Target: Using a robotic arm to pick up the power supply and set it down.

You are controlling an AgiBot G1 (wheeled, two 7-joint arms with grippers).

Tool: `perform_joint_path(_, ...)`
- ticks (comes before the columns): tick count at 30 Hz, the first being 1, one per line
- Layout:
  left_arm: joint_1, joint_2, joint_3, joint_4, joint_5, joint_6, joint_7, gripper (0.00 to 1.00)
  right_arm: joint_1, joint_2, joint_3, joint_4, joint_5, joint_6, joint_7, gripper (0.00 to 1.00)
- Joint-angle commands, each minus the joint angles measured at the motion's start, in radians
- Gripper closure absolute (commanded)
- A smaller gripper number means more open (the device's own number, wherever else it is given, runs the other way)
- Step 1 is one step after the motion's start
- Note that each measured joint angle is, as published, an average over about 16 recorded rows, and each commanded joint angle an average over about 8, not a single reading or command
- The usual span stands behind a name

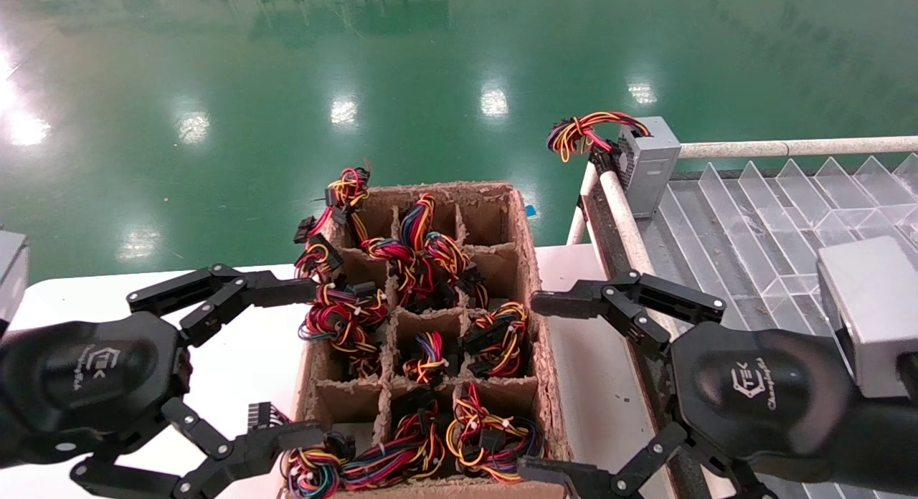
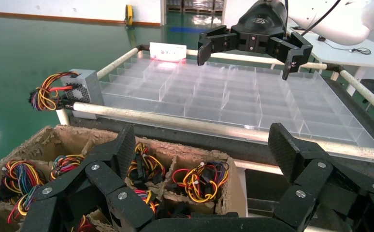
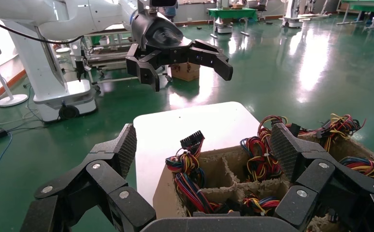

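One power supply (image 1: 647, 163) stands at the far-left corner of the clear divided tray (image 1: 789, 219), wires spilling left over the rail; more fill the cardboard divider box (image 1: 534, 284) in the middle. No pick has begun: next, an arm must descend over one compartment. The left gripper (image 1: 269, 355) and right gripper (image 1: 545, 391) flank the box's near end, fingers spread, empty.

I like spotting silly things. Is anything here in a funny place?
Yes. One power supply sits alone at the corner of the clear tray, leaning on its rail, wires hanging over the edge. The box is ragged, with wires spilling out. Both pincers are open, holding nothing.
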Motion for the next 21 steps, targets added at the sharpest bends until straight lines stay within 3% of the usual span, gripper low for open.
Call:
perform_joint_path(1,0.0,0.0,0.0,0.0,0.0,0.0,0.0,0.0,0.0,0.0,0.0,0.0,0.0,0.0,0.0,0.0)
perform_joint_path(10,0.0,0.0,0.0,0.0,0.0,0.0,0.0,0.02,0.0,0.0,0.0,0.0,0.0,0.0,0.0,0.0)
perform_joint_path(11,0.0,0.0,0.0,0.0,0.0,0.0,0.0,0.1,0.0,0.0,0.0,0.0,0.0,0.0,0.0,0.0)
perform_joint_path(18,0.0,0.0,0.0,0.0,0.0,0.0,0.0,0.95,-0.002,0.001,0.001,-0.004,0.0,0.01,0.004,0.0)
perform_joint_path(19,0.0,0.0,0.0,0.0,0.0,0.0,0.0,1.0,-0.002,0.002,0.002,-0.003,-0.007,0.022,0.005,0.0)
perform_joint_path(21,0.0,0.0,0.0,0.0,0.0,0.0,0.0,1.0,-0.001,0.003,0.0,0.006,-0.032,0.061,0.01,0.0)
